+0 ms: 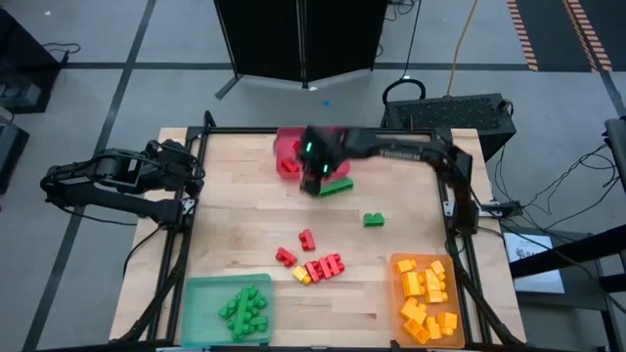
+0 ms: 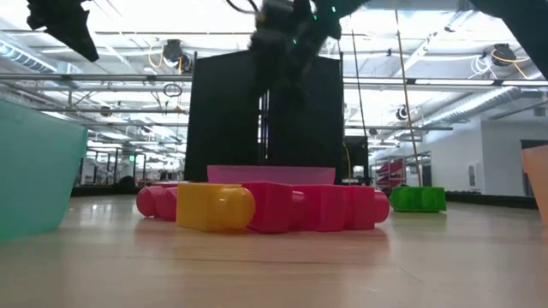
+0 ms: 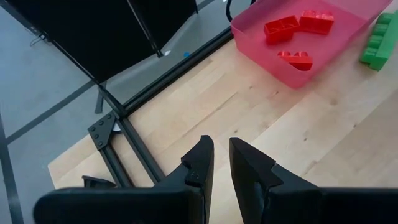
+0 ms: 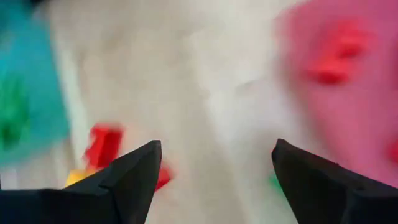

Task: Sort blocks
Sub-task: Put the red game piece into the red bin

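beside the red tray (image 1: 286, 147) at the table's far edge, the right gripper (image 1: 313, 176) hangs with its fingers (image 4: 134, 171) spread wide and nothing between them, so a red block looks just delivered. the left gripper (image 3: 221, 165) waits at the table's left edge, fingers nearly together, empty. next move, as i judge it: reach for the loose blocks (image 1: 318, 266) mid-table, a red cluster with one yellow, calling for a clean pinch on a single brick. two green blocks (image 1: 374, 220) lie apart. the blocks are small, studded, glossy plastic.
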`<action>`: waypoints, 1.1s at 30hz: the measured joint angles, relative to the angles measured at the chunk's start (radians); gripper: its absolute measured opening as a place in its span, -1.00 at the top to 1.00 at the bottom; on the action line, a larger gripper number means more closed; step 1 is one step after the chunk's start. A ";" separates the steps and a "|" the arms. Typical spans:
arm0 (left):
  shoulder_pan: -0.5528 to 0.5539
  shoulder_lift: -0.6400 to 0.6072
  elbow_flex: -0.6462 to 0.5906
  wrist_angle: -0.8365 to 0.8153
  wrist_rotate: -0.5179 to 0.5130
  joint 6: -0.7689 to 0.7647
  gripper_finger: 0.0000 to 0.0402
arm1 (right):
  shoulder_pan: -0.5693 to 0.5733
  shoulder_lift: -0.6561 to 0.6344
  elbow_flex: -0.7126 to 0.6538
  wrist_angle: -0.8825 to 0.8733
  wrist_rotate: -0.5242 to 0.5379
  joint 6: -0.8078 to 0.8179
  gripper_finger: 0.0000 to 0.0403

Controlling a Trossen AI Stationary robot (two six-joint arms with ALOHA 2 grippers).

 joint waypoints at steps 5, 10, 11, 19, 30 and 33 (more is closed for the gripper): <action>0.000 0.000 0.000 0.004 0.000 0.000 0.71 | 0.200 0.024 0.000 -0.004 0.016 -0.233 -0.48; 0.000 0.000 0.000 0.005 0.000 -0.006 0.71 | 0.317 0.042 -0.001 0.010 0.177 -0.516 -0.48; 0.000 0.000 0.000 0.005 0.000 -0.014 0.71 | 0.335 0.048 -0.001 0.027 0.208 -0.577 -0.48; 0.000 0.000 0.000 0.005 0.000 -0.026 0.71 | 0.392 0.090 -0.001 0.022 0.269 -0.878 -0.49; 0.000 0.000 0.000 0.004 0.024 -0.026 0.71 | 0.394 0.198 -0.001 0.013 0.315 -1.115 -0.44; 0.000 0.000 0.000 0.004 0.024 -0.026 0.71 | 0.394 0.221 0.000 0.015 0.318 -1.143 -0.43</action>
